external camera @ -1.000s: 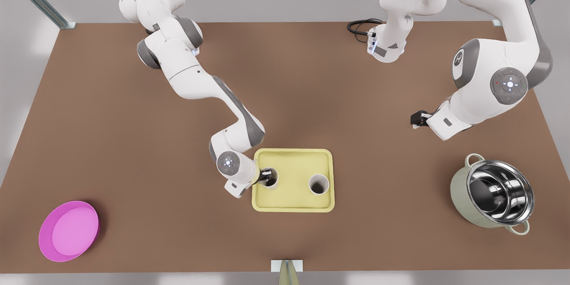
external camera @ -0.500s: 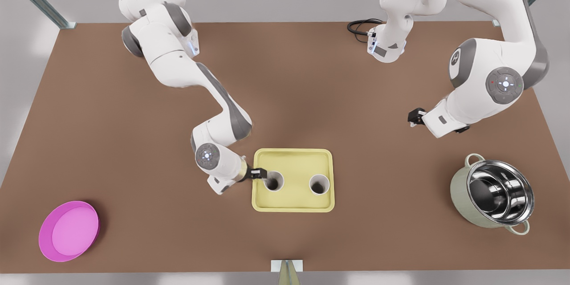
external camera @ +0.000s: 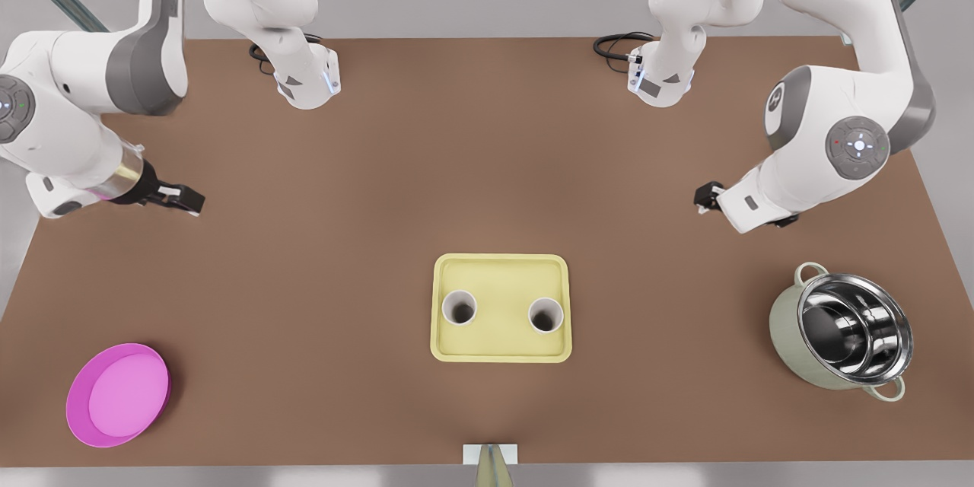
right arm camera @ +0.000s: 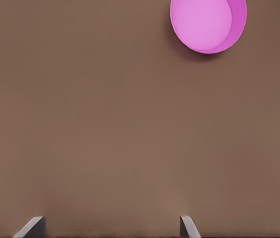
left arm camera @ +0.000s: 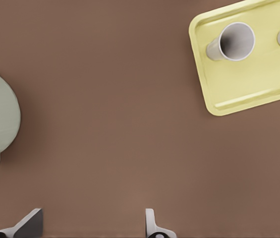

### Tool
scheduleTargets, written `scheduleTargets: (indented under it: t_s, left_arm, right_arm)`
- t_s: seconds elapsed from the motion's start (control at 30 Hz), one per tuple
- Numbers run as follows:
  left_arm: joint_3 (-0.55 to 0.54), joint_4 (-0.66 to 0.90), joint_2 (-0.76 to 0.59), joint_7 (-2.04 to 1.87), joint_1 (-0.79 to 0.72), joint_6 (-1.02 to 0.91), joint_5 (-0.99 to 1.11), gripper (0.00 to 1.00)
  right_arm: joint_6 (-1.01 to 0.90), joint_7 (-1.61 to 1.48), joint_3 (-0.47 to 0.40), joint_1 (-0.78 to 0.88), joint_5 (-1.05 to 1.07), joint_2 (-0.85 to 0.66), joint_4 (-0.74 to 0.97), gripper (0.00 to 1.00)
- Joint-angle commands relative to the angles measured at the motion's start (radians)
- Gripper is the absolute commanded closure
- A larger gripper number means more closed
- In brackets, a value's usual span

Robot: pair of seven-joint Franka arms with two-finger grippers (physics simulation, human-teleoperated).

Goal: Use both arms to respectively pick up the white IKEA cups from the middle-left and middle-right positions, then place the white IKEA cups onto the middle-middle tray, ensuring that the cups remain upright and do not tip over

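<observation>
Since half a second ago the arm on the front view's left is swinging clear off the tray and out to the left edge, leaving its cup behind.

Both white cups (external camera: 459, 307) (external camera: 545, 315) are sitting upright in the lower half of the yellow tray (external camera: 502, 274), side by side but apart, mouths up. The tray is sitting lower centre in the front view.

The right gripper (external camera: 179, 198) is hanging at the far left of the front view, well away from the tray. In its wrist view its fingers (right arm camera: 33, 225) are standing wide apart with nothing in them. The left gripper (external camera: 704, 198) is waiting at the front view's right, up and to the left of the steel pot (external camera: 841, 338), also spread wide and empty (left arm camera: 94, 213).

Honestly not much is looking risky now. I'm guessing the only trouble would be an arm sweeping back low over the tray and clipping a rim, which would tip a cup. The left-hand cup is also sitting close to the tray's raised edge.

The pink plate (external camera: 118, 394) is sitting at the lower left of the brown table (external camera: 487, 167).

I'm not spotting any logo, label or writing on anything.
</observation>
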Motion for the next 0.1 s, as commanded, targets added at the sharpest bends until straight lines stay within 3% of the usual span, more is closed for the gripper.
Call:
scheduleTargets:
  t_s: [0.0,0.07]
  left_arm:
    - [-0.001,-0.017,-0.01,0.026,0.023,-0.017,-0.002,0.0]
    - [-0.003,-0.055,-0.038,0.026,0.026,-0.01,0.0,0.0]
  right_arm:
    - [-0.074,-0.283,-0.002,0.003,0.007,-0.014,-0.005,0.0]
    - [-0.079,-0.281,-0.002,0.003,0.005,-0.017,-0.003,0.0]
